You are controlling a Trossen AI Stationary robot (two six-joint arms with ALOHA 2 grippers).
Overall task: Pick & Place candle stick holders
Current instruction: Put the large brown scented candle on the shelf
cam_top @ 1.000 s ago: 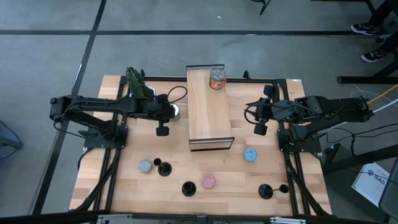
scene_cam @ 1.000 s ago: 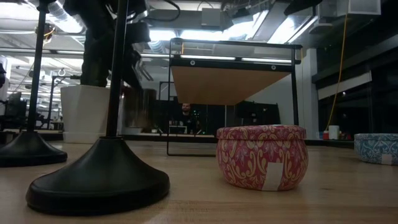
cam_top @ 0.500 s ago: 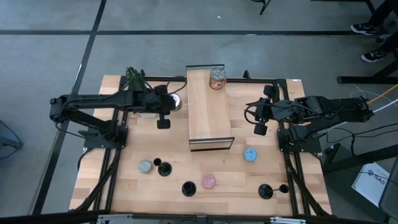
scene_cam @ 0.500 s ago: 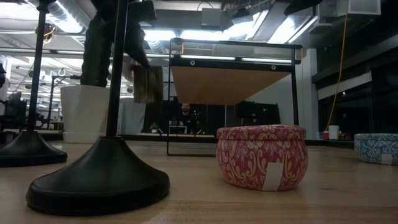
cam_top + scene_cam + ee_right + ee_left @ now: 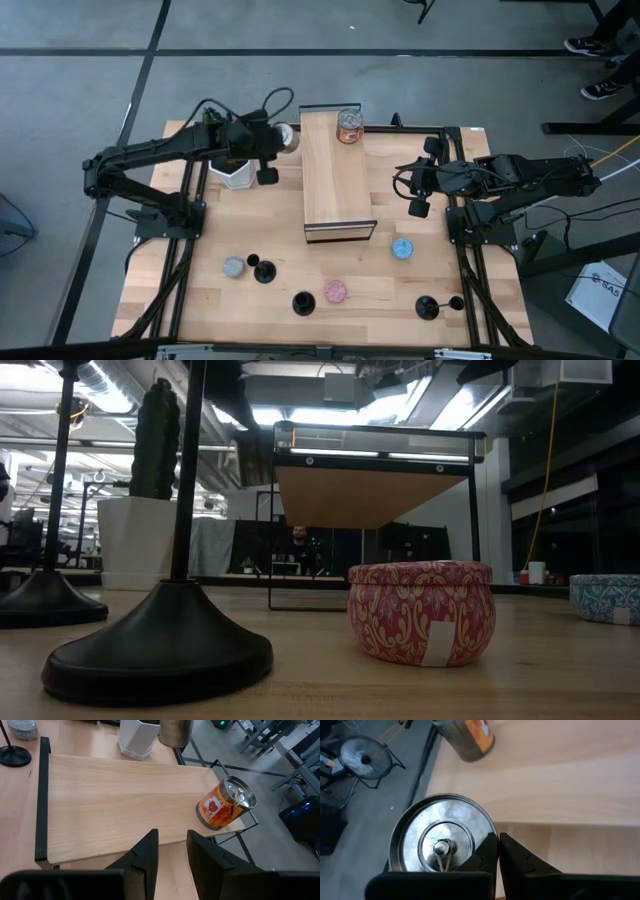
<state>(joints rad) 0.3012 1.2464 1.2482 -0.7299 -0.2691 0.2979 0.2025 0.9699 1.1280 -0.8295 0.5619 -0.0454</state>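
The left gripper (image 5: 268, 176) hangs up high near the far left corner of the wooden shelf (image 5: 338, 180). Its jaws are pinched tight on the rim of a shiny metal tin (image 5: 442, 836). So this arm is busy with a tin, not with a candle holder.

The right gripper (image 5: 417, 208) waits on the other side of the shelf. Its jaws stand a little apart and hold nothing.

The black candle stick holders stand upright on the desk (image 5: 180, 300), near the front edge. One candle stick holder (image 5: 264, 270) is beside a grey disc (image 5: 233, 266). Another holder (image 5: 303, 303) stands next to a pink disc (image 5: 335, 291). A third holder (image 5: 427, 308) is near the front right corner.

From the right gripper, that third holder lies at about 6 o'clock, and this arm is the nearer one to it. From the left gripper, the other two holders also lie near 6 o'clock, well apart from it. Their thin stems point straight up, so I think the jaws must come down from above.
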